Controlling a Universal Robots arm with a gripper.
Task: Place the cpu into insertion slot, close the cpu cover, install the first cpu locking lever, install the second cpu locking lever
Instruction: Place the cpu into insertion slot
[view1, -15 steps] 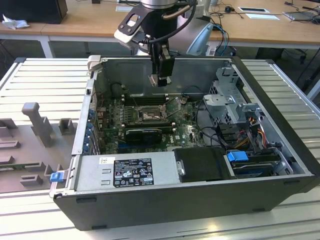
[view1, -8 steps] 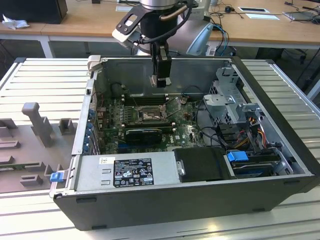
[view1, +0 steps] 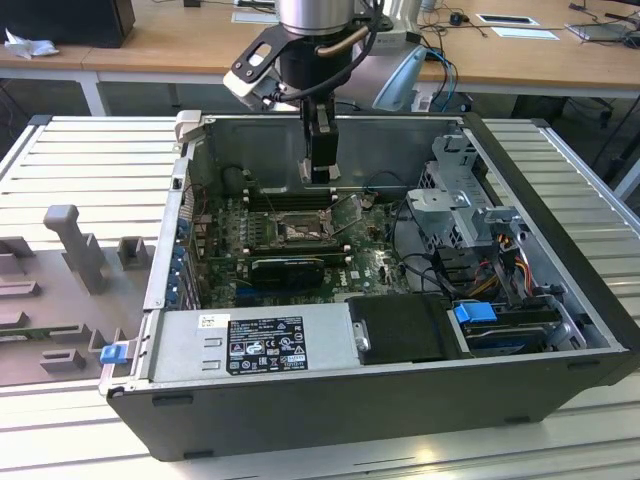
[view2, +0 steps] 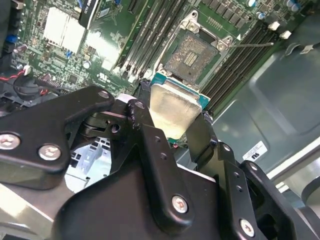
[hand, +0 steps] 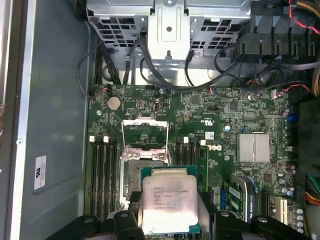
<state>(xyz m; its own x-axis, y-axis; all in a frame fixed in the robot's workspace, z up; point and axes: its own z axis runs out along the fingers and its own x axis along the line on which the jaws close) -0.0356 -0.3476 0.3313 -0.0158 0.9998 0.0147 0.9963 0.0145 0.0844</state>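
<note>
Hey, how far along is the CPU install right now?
Nothing is seated yet. In hand: the gripper is shut on the cpu, above the board near the insertion slot, which sits empty. Left: the cpu cover stands open, so placing, closing and locking remain.

UR arm (view1: 316, 14) sits at 12 o'clock in the exterior view, last link approx vertical, w/ a black flange (view1: 305, 62) under the silver section. A cable (view1: 352, 42) loops round the flange on its 3 o'clock side. Gripper (view1: 320, 172) hangs straight down from the flange, tips pointing to 6 o'clock, near frame centre. In both wrist views the gripper (view2: 172, 120) (hand: 170, 212) is clamped on the cpu (view2: 172, 107) (hand: 167, 197). Black linkage fingers (view2: 155, 150) (hand: 129, 216) press opp. edges of the chip, one per side, and its metal top faces the cams.
</note>
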